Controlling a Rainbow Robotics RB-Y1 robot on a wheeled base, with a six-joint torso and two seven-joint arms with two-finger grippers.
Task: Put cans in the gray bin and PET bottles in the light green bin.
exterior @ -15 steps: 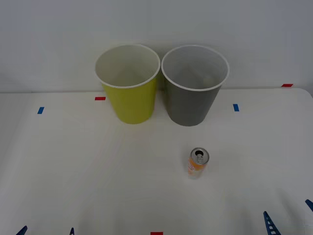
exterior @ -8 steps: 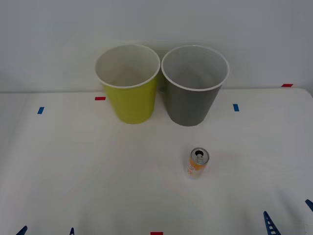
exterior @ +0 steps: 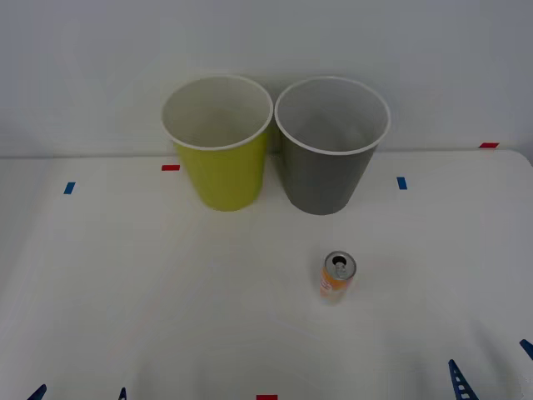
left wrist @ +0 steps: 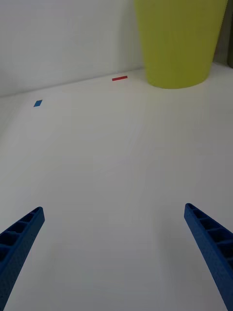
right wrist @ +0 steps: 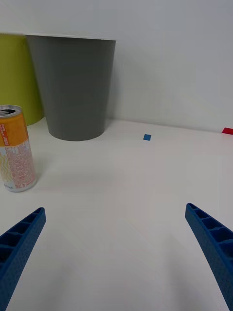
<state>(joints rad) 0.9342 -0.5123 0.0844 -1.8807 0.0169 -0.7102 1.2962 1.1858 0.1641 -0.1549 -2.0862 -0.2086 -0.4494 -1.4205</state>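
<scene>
Nothing is seen to have shifted across the last second: can [exterior: 337, 276], bins and both grippers match the earlier front views, so sorting is judged not yet begun.

Can stands upright on the white table [exterior: 125, 275], at 6 o'clock from the gray bin [exterior: 331, 154], well apart from it. Light green bin [exterior: 219, 150] sits just beside the gray one, at its 9 o'clock.

Right gripper [right wrist: 116, 243] is held low with fingers spread, nothing between them; the can lies ahead, nearer one finger. Left gripper [left wrist: 114, 245] is likewise spread and empty, facing the light green bin.

Materials: can is slim, silver-topped, with a glossy orange and white label. Bins are tapered, smooth, white-rimmed. Fingers are blue and ribbed.
</scene>
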